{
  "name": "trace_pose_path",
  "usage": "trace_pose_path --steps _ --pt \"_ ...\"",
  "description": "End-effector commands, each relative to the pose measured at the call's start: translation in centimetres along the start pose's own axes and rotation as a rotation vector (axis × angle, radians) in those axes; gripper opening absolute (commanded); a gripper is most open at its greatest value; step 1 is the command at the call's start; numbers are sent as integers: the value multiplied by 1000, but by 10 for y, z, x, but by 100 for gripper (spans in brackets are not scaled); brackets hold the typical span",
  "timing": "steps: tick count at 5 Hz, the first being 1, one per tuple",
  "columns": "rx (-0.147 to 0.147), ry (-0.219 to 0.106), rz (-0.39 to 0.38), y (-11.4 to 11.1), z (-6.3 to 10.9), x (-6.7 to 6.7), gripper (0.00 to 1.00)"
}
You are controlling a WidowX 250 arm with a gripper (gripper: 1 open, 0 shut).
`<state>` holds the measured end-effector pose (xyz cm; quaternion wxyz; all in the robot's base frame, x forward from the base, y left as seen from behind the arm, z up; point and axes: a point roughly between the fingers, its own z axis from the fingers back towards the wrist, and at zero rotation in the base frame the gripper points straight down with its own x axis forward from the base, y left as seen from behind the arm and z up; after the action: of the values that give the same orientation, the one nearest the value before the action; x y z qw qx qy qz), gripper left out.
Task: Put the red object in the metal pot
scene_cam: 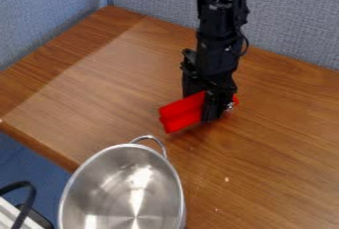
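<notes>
On the wooden table, gripper clenched on the red block, tilted for carrying to the steel pot.

Red object behind metal pot

The metal pot runs off the bottom edge, so its lower rim and part of its bowl are cut off. The gripper covers the red object right of its middle, and the fingertips cannot be made out against the dark body. The arm's upper part leaves the top edge. A black cable at the lower left is cropped by the frame.
</notes>
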<state>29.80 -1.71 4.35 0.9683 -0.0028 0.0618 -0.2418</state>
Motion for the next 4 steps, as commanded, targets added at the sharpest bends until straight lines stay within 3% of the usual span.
trace_pose_path --steps 1,3,4 --pt "26 -82 21 4 28 -2 0" --pt "33 -127 34 1 42 -13 0" --pt "78 -220 47 -2 72 -22 0"
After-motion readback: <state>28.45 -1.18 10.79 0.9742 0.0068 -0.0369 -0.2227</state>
